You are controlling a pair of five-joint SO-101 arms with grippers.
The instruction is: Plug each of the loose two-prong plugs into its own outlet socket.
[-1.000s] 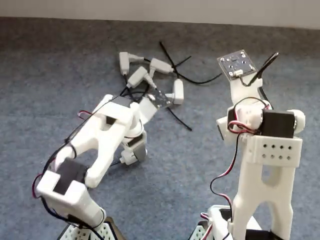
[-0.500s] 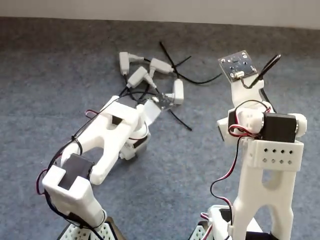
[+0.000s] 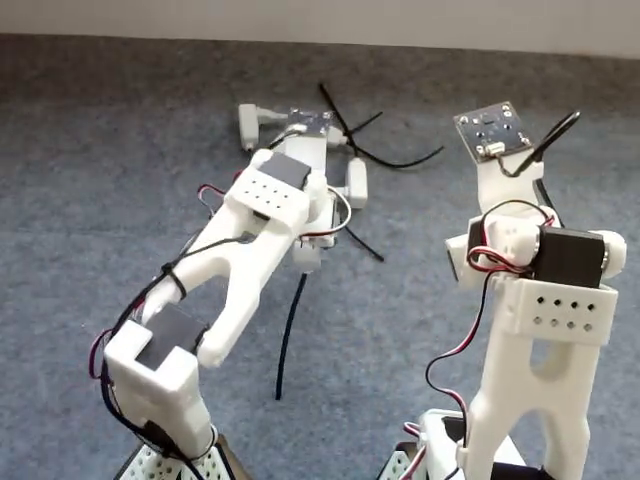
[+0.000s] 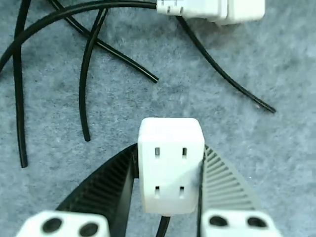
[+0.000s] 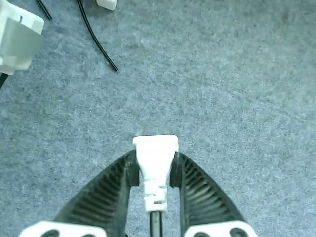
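My left gripper (image 4: pixel 170 150) is shut on a white outlet block (image 4: pixel 170 168) whose slots face the camera. In the high view that arm stretches out over the pile of white plugs (image 3: pixel 356 183), and the block's black cord (image 3: pixel 290 330) trails back across the carpet. My right gripper (image 5: pixel 154 158) is shut on a white two-prong plug (image 5: pixel 155 145), held above bare carpet with its cord running back between the fingers. Another white plug (image 4: pixel 212 7) lies just beyond the outlet block, with black cables (image 4: pixel 89 74) beside it.
Grey carpet covers the whole table. Tangled black cords (image 3: pixel 390 160) spread around the plug pile at the back centre. One more plug (image 3: pixel 248 125) lies at the pile's left end. In the right wrist view a white block (image 5: pixel 15 37) lies farther off.
The left arm has swung forward and up over the plug pile, carrying the outlet block, and its black cord now trails behind. The right arm has shifted slightly to the right.
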